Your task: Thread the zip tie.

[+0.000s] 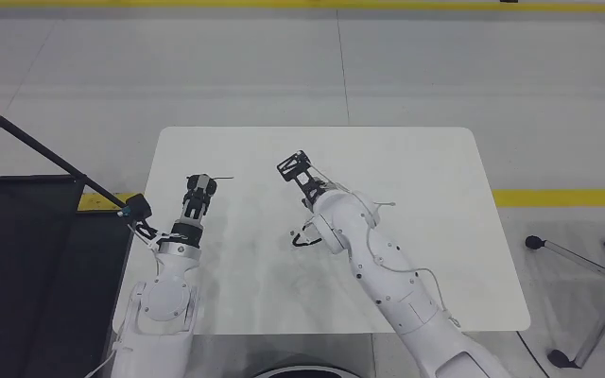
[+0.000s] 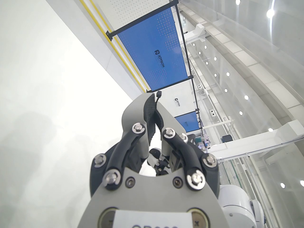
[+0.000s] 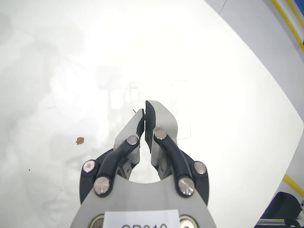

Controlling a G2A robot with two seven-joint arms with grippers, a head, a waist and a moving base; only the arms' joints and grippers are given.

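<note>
Centrally, left end effector (image 2: 153, 104) clenched on zip tie (image 2: 158, 94), right end effector (image 3: 144, 113) pinched shut, both well inside table (image 1: 425, 161) edges

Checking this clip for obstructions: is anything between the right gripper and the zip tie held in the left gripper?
Nothing visible does. The left gripper pinches the zip tie, whose free end points toward the right gripper. In the top view, just white table surface lies between them.
</note>
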